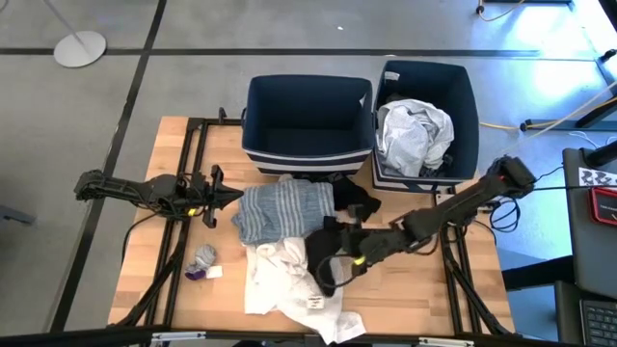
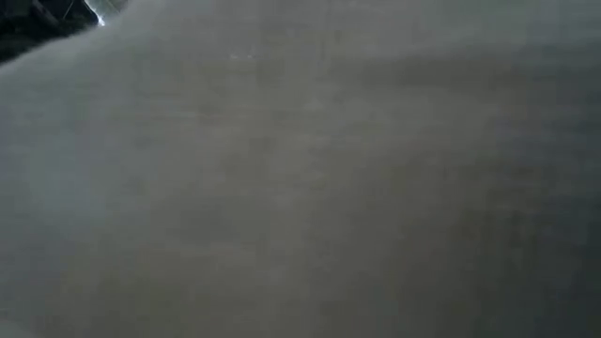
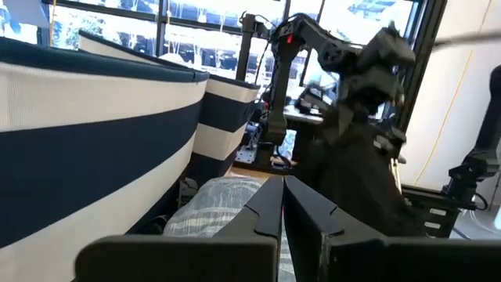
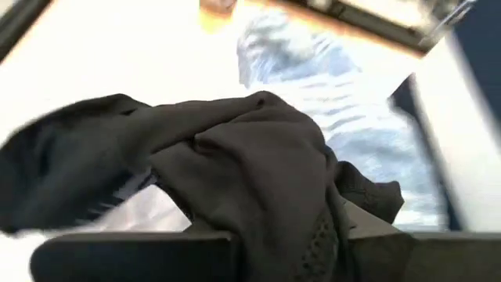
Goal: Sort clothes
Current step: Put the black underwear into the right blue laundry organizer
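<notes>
The right gripper (image 1: 349, 258) is clamped on a black garment (image 1: 328, 253) (it drapes over the fingers), just beside the grey striped top (image 1: 282, 209) at the table's middle. White pieces (image 1: 280, 275) lie on the near side of that top, touching it. The left gripper (image 1: 234, 196) rests with fingers pressed together at the top's other edge. Behind the top stand two navy bins (image 1: 307, 159); one holds pale clothes (image 1: 413, 135).

Overhead, wrist views; low view (cloth-smothered)
</notes>
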`<act>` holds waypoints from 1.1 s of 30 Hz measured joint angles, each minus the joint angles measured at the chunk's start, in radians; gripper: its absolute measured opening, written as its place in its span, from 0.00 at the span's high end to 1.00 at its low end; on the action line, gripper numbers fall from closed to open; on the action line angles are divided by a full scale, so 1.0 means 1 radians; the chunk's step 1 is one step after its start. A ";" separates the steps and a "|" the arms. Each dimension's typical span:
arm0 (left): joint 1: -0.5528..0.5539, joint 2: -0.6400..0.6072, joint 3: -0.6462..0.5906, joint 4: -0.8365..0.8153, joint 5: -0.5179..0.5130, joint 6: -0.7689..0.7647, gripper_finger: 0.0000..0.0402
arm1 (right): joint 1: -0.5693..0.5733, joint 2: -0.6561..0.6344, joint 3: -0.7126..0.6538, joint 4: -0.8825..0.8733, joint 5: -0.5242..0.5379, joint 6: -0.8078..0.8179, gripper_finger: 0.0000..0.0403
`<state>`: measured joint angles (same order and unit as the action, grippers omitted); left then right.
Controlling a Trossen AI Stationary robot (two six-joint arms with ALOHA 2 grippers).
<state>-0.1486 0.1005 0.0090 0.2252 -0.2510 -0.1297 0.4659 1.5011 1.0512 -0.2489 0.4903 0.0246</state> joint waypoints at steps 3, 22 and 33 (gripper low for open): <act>0.000 0.000 0.000 0.000 0.000 -0.001 0.99 | -0.001 -0.070 0.000 -0.005 0.061 -0.039 0.84; 0.000 0.000 0.000 0.000 0.000 -0.005 0.99 | -0.002 -0.552 0.002 0.150 0.741 -0.677 0.83; 0.000 0.000 0.000 0.000 0.000 -0.005 0.99 | -0.122 -0.692 0.002 0.170 0.879 -0.842 0.83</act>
<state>-0.1486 0.1007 0.0088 0.2254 -0.2512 -0.1349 0.3442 0.8095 1.0534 -0.0790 1.3690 -0.8169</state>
